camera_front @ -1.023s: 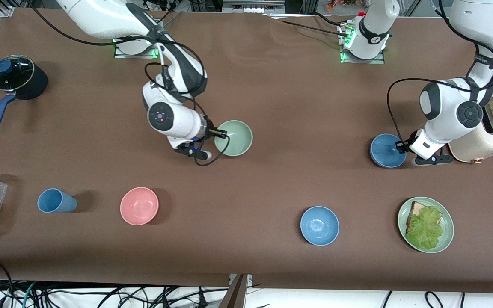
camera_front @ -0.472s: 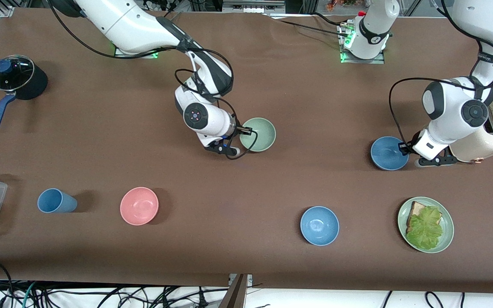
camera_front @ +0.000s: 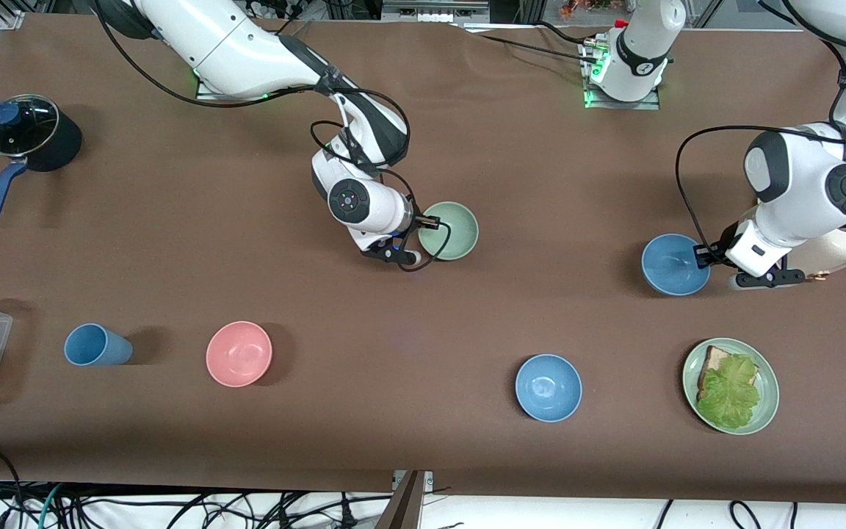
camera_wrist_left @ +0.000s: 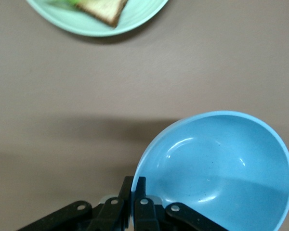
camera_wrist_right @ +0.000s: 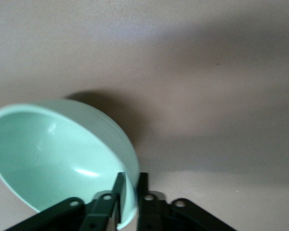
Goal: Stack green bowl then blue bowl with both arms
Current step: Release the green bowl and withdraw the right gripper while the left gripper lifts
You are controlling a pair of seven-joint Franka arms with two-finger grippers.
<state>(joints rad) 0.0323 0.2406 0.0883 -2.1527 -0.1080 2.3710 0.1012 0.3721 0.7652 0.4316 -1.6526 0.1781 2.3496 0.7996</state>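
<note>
Jaws of the right gripper (camera_front: pixel 429 224) straddle the green bowl's (camera_front: pixel 452 231) rim, one finger inside and one outside; whether they pinch it or have begun to let go, I cannot tell. That bowl sits at mid-table, empty. Left gripper (camera_front: pixel 702 255) jaws pinch the blue bowl's (camera_front: pixel 673 264) rim, near the toaster (camera_front: pixel 845 239) at the left arm's end; it is empty too, and looks lifted.

Risks, as I judge them: a one-point rim pinch may let the blue bowl swing or slip in transit, and the green bowl may tip if released tilted.

Nearer the camera, the plate (camera_front: pixel 764 408) holds bread and lettuce, while the second blue bowl (camera_front: pixel 548 387) and pink bowl (camera_front: pixel 239 353) are empty.
</note>
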